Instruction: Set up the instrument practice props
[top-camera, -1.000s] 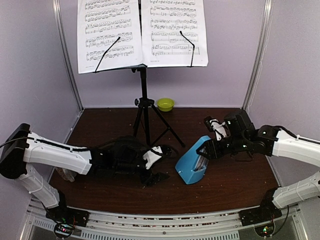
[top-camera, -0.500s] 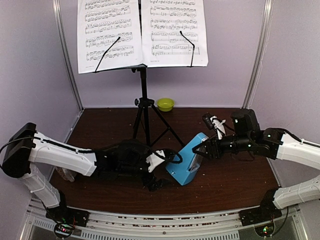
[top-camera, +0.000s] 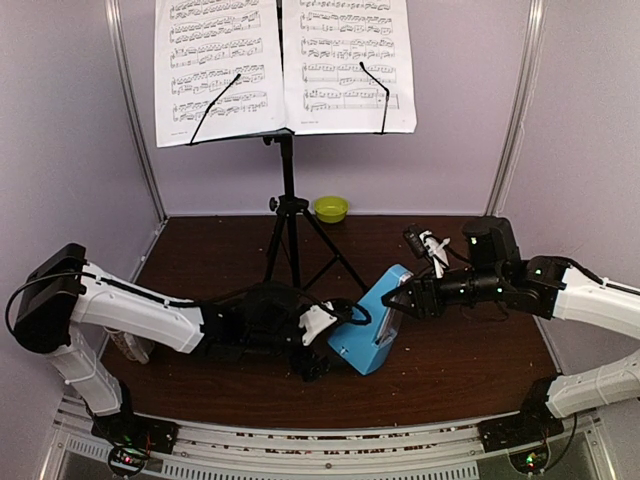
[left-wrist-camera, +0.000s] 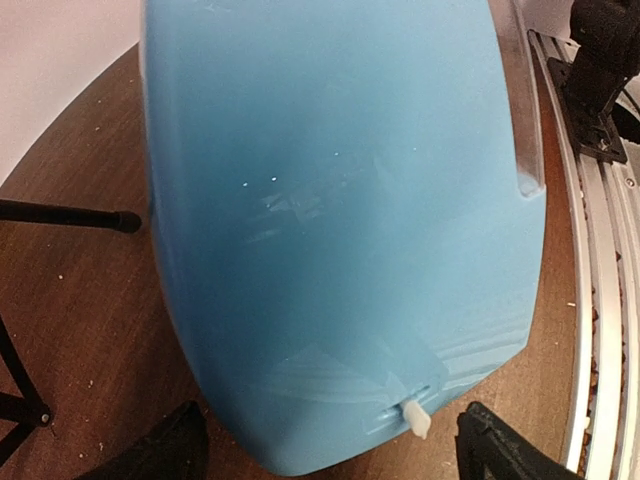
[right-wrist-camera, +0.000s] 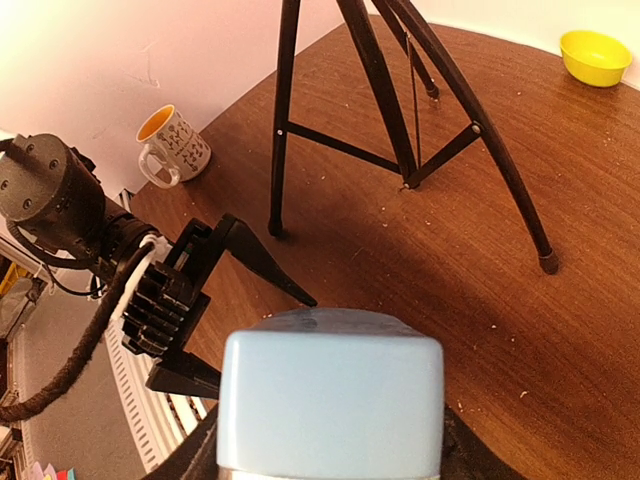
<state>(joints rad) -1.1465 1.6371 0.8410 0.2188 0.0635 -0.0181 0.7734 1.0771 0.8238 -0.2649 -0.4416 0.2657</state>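
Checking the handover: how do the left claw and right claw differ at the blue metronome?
The right claw is shut on the metronome's narrow top; the left claw is open, straddling its wide base. The right claw reaches in from the right, the left claw low from the left. Both meet at the same tilted metronome.

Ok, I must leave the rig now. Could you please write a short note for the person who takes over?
Left gripper: open, fingers at the base of the blue metronome, not gripping.
Right gripper: shut on the metronome's top, which leans tilted.
Music stand: standing at the back centre of the table, with the sheet-music pages on its desk.
Done: stand and pages are up.
Left: probably to stand the metronome upright and release it.
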